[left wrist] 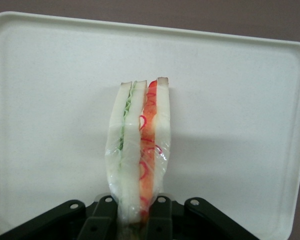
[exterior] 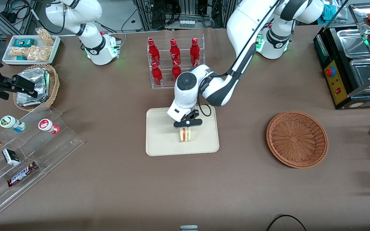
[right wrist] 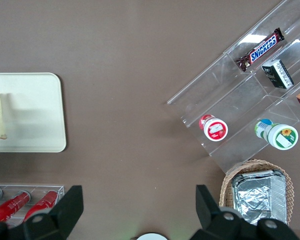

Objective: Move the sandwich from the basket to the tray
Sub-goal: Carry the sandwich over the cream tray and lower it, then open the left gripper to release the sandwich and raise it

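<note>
Your working arm's gripper [exterior: 187,125] is hanging over the middle of the cream-beige tray [exterior: 159,144], with its black fingers [left wrist: 102,212] pinching the upper end of the sandwich [exterior: 185,134]. From the wrist camera you are seeing the fingers pressing against both bread faces of the wrapped wedge [left wrist: 139,155], which is standing on edge and showing a green filling layer beside a red-orange one between pale slices. The sandwich is sitting within the tray's outline, roughly at its centre; whether its lower edge is touching the tray surface or hovering just above it cannot be told. The tray's low rim [left wrist: 140,25] is framing the sandwich on all visible sides.

Moving outward, the wide wicker basket [exterior: 296,138] is lying toward the working arm's end of the table, well apart from the tray, and is showing only its bare woven bottom. Farther from the front camera than the tray, a clear rack of red bottles [exterior: 173,61] is standing, partly covered by the arm's white wrist. Toward the parked arm's end, a smaller wicker basket holding foil packets [exterior: 34,86] is sitting near a clear stepped display stand [exterior: 27,150] carrying two small round tubs, a Snickers bar [exterior: 22,173] and small boxes. A white tray of snack packets [exterior: 30,48] is lying farther from the front camera than that small basket.
</note>
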